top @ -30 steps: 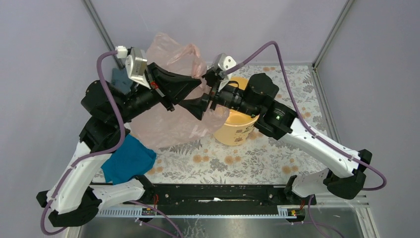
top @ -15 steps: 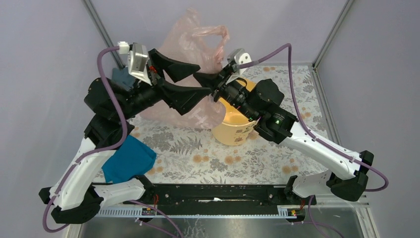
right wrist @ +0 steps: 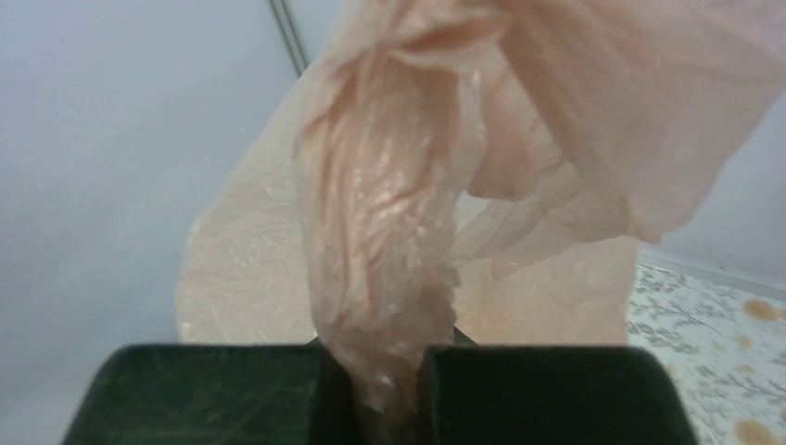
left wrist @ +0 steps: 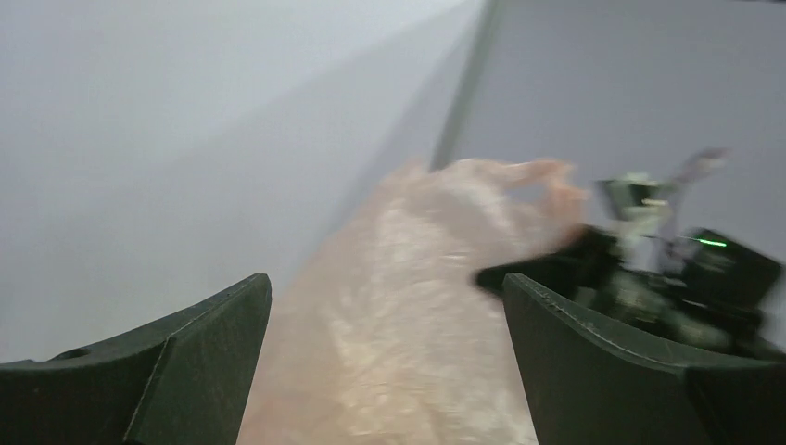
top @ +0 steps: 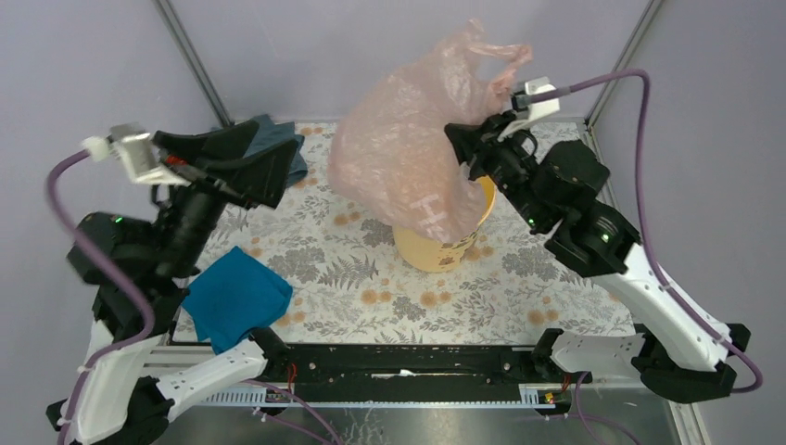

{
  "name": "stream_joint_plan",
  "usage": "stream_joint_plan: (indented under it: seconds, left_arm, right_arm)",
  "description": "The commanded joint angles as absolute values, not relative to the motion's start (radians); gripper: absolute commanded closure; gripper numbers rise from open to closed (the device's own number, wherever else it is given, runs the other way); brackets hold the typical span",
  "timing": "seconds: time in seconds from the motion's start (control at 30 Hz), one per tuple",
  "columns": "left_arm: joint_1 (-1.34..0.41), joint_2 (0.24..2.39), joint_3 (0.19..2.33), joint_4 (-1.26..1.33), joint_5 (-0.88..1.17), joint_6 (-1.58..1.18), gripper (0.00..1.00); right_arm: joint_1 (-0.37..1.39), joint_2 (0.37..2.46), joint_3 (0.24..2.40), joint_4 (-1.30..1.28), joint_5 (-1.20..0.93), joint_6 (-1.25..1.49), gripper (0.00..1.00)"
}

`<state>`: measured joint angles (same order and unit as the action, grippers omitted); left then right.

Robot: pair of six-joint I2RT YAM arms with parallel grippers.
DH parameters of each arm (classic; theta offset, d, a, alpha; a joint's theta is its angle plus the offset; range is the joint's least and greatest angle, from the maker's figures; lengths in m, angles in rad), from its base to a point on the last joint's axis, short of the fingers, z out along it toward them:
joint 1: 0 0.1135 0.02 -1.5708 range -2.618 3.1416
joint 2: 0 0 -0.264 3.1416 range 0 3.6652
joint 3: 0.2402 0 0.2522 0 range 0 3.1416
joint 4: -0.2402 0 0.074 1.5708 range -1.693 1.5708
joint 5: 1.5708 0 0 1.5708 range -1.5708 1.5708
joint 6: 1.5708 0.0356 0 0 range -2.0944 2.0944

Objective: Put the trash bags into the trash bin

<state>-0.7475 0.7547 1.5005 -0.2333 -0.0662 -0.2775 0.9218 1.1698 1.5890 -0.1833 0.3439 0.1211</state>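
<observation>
The right claw [right wrist: 389, 385] is pinched shut on a gathered fold of the bag [top: 408, 148], holding it high over the far right part of the table [top: 371, 287]. The film hangs down in a loose billow, its lower end draped across the left rim of the bin [top: 445, 248]. Whether any of it is already inside cannot be told. The left claw [top: 250, 158] stands wide and empty, well apart, over the far left corner. The step in hand looks like passing the bag to the right claw and freeing the left. To lower the bag into the bin well afterwards, I would first bring the pinch over the middle of the bin's mouth, so the hanging tail drops inside rather than down the outer wall. Then descend slowly, since film this light will likely balloon and catch on the rim. Letting go should wait until most of the bulk sits below the rim. The bin looks light, so a sideways drag could tip it. The free left claw could push stray film in.
</observation>
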Motion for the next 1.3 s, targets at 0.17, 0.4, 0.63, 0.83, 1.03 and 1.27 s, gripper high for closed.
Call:
stream_joint_plan:
  seconds: [0.17, 0.4, 0.63, 0.83, 1.03, 1.27]
  left_arm:
    - [-0.748, 1.057, 1.481, -0.349, -0.190, -0.273, 0.01]
    - [-0.748, 1.235, 1.446, -0.304, -0.113, -0.311, 0.05]
    - [-0.745, 1.305, 1.316, -0.120, 0.008, -0.448, 0.23]
    - [-0.745, 1.535, 1.423, -0.044, 0.274, -0.580, 0.40]
    - [-0.738, 1.463, 1.388, -0.037, 0.224, -0.563, 0.33]
    - [-0.680, 1.284, 1.413, -0.235, 0.153, -0.445, 0.06]
  right_arm:
    - [0.872, 1.043, 1.407, -0.308, 0.460, 0.034, 1.00]
    - [0.821, 1.028, 1.300, -0.219, 0.299, 0.084, 1.00]
    - [0.798, 1.038, 1.277, -0.170, 0.277, 0.108, 1.00]
    - [0.794, 1.046, 1.318, -0.133, 0.307, 0.092, 1.00]
    - [0.762, 1.074, 1.293, -0.086, 0.279, 0.138, 1.00]
    - [0.716, 1.136, 1.291, -0.031, 0.244, 0.172, 1.00]
